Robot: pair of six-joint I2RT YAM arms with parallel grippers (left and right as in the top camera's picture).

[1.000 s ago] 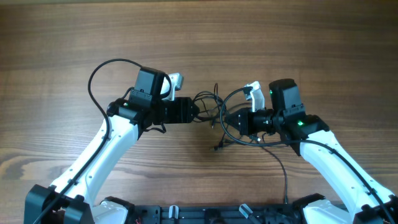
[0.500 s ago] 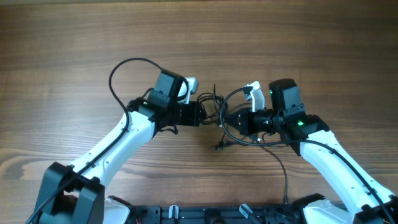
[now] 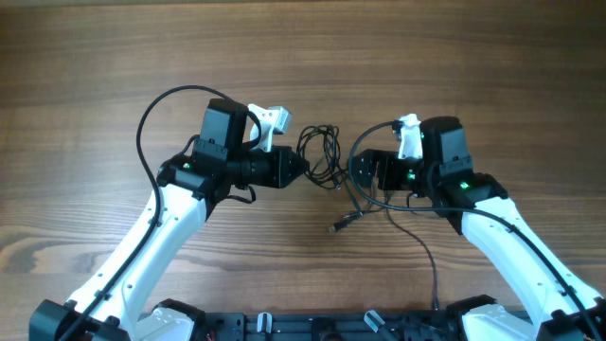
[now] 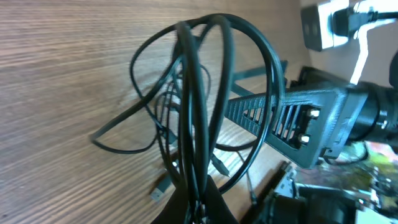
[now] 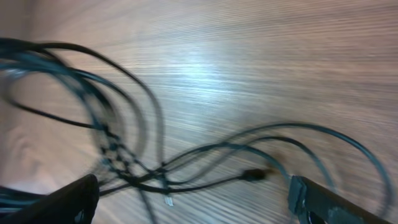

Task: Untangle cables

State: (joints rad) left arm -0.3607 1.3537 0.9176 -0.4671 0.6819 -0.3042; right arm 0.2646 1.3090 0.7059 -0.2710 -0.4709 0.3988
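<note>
Two pincers, one tangle of cables (image 3: 322,152) (strand count unreadable) held up over the worktop (image 3: 426,57) between them. The left pincer (image 3: 301,170) is clamped tight on the loops; the right pincer (image 3: 365,170) is spread wide, gripping nothing.

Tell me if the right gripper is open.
Open: the right gripper, in its wrist view, has fingers wide apart, clamping no cables.

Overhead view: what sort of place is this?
Probably a lab bench for robot manipulation: a wood-grain table, a white left arm and right arm based at its near edge, and tangled thin black cables between them.
</note>
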